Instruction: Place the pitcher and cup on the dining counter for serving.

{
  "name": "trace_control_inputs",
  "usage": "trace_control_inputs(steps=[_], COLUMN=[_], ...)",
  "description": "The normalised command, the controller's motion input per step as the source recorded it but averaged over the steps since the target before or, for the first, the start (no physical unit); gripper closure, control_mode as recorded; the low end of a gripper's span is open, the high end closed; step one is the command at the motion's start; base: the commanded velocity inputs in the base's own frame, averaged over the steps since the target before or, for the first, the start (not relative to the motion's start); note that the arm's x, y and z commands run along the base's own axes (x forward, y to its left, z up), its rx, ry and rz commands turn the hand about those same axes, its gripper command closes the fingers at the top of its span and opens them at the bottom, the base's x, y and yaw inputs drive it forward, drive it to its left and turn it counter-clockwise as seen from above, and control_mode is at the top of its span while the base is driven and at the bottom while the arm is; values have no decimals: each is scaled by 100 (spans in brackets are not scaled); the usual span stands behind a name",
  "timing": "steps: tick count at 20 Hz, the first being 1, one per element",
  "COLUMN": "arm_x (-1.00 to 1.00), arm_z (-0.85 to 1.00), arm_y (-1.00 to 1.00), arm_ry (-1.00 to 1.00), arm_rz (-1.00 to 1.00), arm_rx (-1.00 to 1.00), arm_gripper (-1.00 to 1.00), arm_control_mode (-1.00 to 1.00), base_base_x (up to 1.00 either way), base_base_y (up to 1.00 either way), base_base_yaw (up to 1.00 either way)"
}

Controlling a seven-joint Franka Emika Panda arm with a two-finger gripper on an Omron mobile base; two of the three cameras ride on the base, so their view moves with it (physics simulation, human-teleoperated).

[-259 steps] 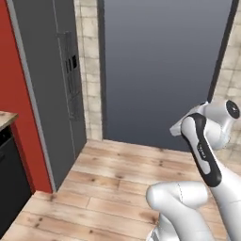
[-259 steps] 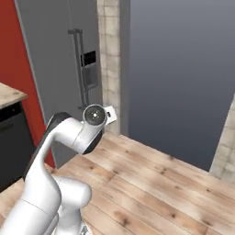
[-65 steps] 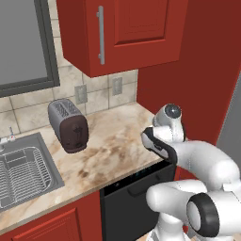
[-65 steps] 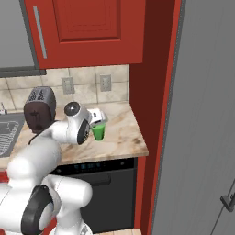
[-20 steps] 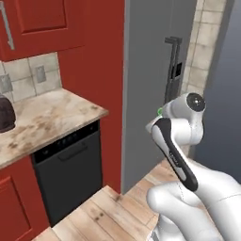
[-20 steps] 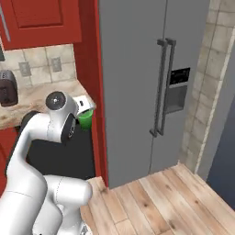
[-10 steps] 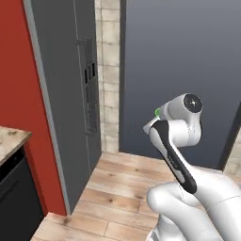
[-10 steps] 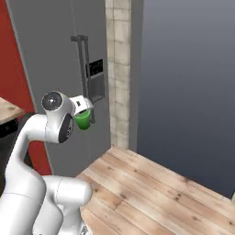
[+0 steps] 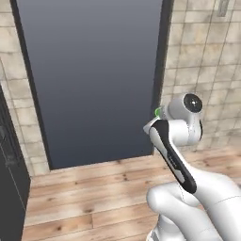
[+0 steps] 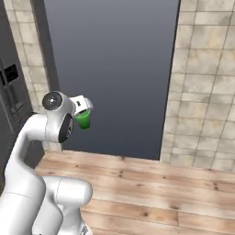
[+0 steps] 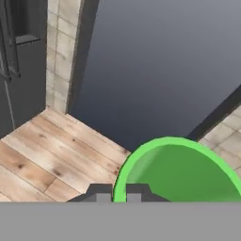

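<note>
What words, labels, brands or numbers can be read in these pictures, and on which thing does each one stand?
None: no readable text on anything.
The cup, held in the gripper, is plain green, without label.
The grey panel, the tiled wall and the wooden floor carry no writing.
The dark panel on the refrigerator is too small and blurred to read.

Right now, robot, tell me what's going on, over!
Hand shut on small bright green cup, carried upright. Dark grey doorway and wooden floor ahead. Nothing in the way.
</note>
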Motion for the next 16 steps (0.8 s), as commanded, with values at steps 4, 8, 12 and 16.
trace_control_inputs(steps=[4,8,12,16], arm_x=[0,0,0,0], arm_z=[0,0,0,0], arm_y=[0,0,0,0], arm_ry=[0,0,0,0], arm_rz=[0,0,0,0], arm_rx=[0,0,0,0], arm_gripper=[100,100,100,100], arm_control_mode=[100,100,100,100], base_base_x=[-8,0,0,0], base_base_y=[-28,-31,-30,-30], base_base_yaw=[-77,-78,-80,-81])
